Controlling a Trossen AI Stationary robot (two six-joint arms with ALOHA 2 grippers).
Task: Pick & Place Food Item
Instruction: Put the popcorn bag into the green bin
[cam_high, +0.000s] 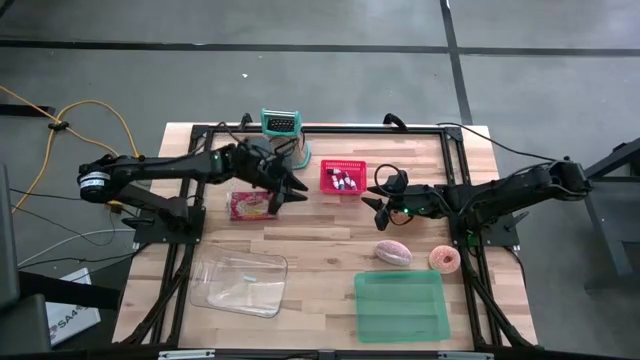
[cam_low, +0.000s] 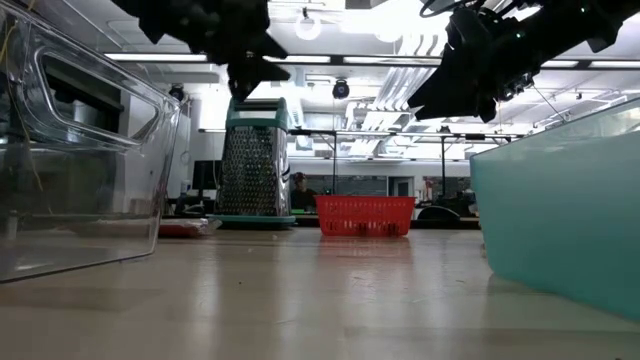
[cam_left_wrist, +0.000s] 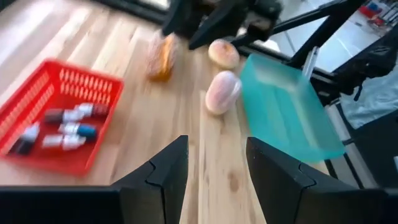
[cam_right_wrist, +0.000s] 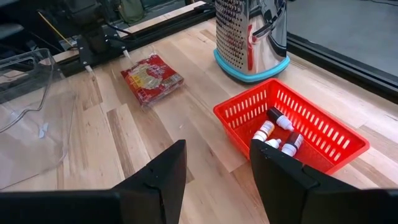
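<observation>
Red-wrapped food packet (cam_high: 250, 205) is seen flat on the wood, just beside and under the left gripper (cam_high: 291, 190), whose fingers are parted and empty. Right gripper (cam_high: 374, 209), also parted and empty, is farther away.

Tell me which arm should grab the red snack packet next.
Left, probably. The left gripper hovers right beside the red snack packet, jaws open and empty. The right gripper sits beyond the red basket, nearer the bread roll and donut.
</observation>
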